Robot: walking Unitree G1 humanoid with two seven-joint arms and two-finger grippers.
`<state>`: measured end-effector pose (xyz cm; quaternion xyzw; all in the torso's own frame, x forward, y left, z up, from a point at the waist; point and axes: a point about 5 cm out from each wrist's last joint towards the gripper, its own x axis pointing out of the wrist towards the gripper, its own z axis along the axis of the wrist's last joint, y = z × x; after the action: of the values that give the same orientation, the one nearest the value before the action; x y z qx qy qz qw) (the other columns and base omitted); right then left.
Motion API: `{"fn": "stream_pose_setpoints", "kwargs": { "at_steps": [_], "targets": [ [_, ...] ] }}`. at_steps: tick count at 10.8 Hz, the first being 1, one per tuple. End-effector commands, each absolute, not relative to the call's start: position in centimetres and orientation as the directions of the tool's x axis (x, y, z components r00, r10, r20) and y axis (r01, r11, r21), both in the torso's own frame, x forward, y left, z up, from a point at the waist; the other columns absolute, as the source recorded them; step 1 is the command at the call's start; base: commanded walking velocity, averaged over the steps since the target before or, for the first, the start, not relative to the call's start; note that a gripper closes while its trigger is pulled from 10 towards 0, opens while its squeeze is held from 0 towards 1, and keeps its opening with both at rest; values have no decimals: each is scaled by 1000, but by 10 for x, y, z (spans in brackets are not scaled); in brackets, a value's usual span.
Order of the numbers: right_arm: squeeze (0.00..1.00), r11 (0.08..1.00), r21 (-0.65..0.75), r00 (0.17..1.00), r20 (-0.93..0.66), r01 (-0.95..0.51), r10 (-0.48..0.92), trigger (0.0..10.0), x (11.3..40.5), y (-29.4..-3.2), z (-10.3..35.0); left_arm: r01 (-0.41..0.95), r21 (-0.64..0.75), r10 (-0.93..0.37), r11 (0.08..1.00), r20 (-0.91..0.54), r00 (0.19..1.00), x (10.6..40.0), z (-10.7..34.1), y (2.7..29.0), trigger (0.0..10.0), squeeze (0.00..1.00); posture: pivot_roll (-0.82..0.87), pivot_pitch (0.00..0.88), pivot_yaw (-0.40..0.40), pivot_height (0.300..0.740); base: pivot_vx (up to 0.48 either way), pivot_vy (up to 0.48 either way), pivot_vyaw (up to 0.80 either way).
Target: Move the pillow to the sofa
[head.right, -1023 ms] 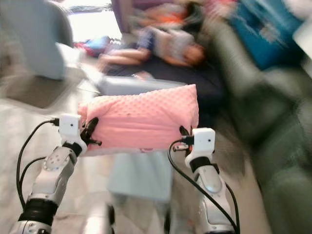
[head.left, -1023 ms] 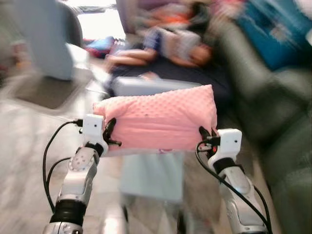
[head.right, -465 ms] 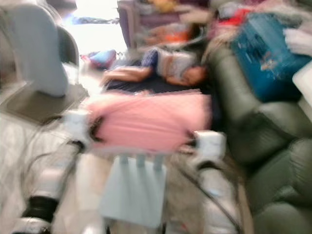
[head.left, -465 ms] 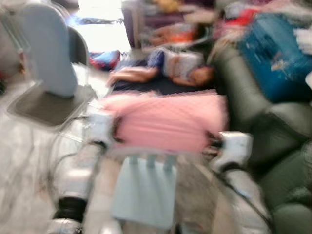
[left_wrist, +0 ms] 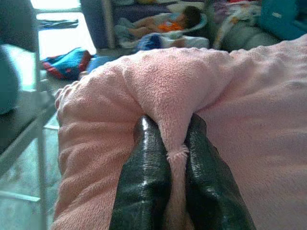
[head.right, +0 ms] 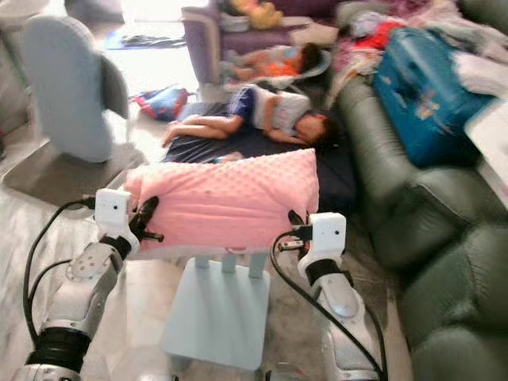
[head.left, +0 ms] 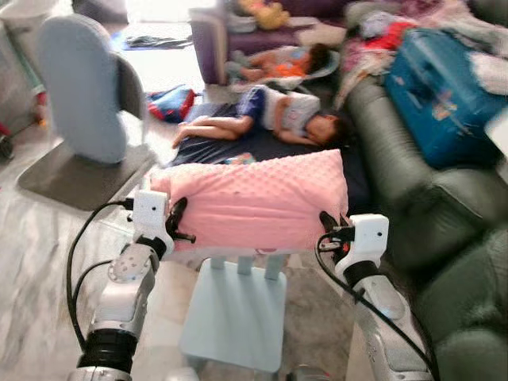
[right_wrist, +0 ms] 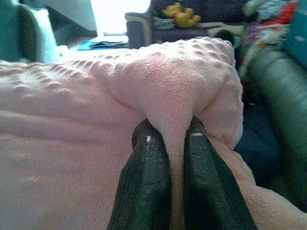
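Camera has swung since a second ago, blur gone — pillow point(head.left: 258, 202) still held up between both arms. Left gripper point(left_wrist: 175, 158) pinches a fold at its left end, right gripper point(right_wrist: 170, 153) clamps the right end. Pillow hangs over a pale blue stool point(head.left: 238, 309), sofa point(head.left: 444, 230) just right. A person point(head.left: 270, 115) lies on the mat point(head.left: 238, 147) beyond.

Pillow point(head.left: 258, 202) btwn tools, sofa point(head.left: 444, 238) right
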<state>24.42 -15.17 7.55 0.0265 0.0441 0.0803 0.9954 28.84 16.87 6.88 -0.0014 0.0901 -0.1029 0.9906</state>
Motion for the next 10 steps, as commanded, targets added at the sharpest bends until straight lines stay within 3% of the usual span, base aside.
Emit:
{"fn": "stream_pose_setpoints", "kwargs": {
  "at_steps": [1, 3, 10],
  "targets": [
    [0, 990, 56, 989, -67, -131, 135, 10000, 244, -157, 80, 194, -3, -191, 981, -169, 967, 289, 74, 170, 10000, 0, -66, 22, -3, 740, -240, 0, -800],
    [0, 990, 57, 989, -69, -129, 133, 10000, 244, -158, 80, 196, -3, -193, 981, -174, 966, 290, 73, 169, 10000, 0, -68, 22, -4, 740, -277, 0, -600],
    [0, 990, 56, 988, -71, -132, 136, 10000, 247, -158, 81, 204, -5, -202, 979, -180, 963, 291, 72, 166, 10000, 0, -75, 19, -6, 740, -288, 0, 0]
  ]
}}
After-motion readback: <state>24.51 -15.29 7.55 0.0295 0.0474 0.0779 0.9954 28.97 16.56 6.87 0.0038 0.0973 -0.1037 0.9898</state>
